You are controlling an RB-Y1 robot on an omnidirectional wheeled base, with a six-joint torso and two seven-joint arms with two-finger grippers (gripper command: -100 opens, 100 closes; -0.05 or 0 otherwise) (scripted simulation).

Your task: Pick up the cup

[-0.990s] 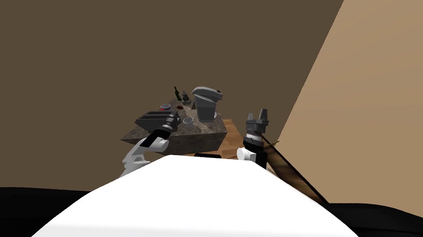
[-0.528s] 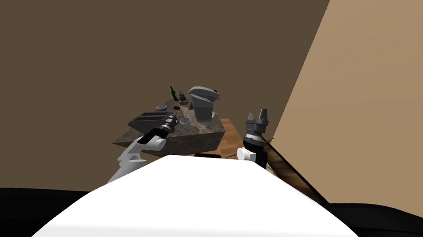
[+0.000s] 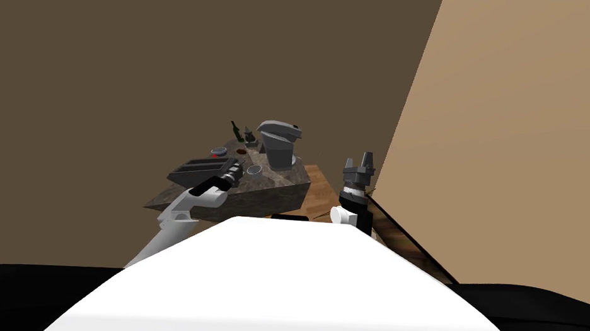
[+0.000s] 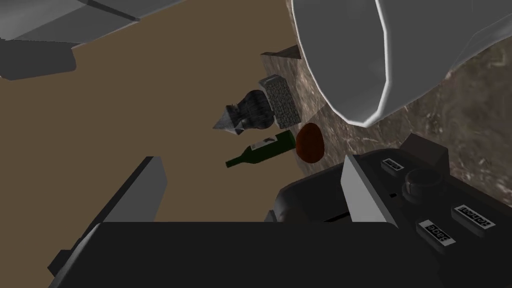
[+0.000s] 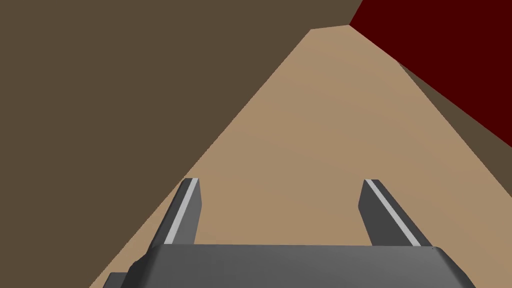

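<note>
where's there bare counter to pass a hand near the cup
Bare stone: near right corner of the counter, bordered by cup and grey appliance. Crowded: toaster close beside cup; bottle, red-brown disc and figurine cluster at the far edge.

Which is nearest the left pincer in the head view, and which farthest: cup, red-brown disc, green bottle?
From the left pincer:
1. Cup, just beside it, on its right.
2. Red-brown disc, mid counter, beyond.
3. Green bottle, at the counter's far edge.
</note>
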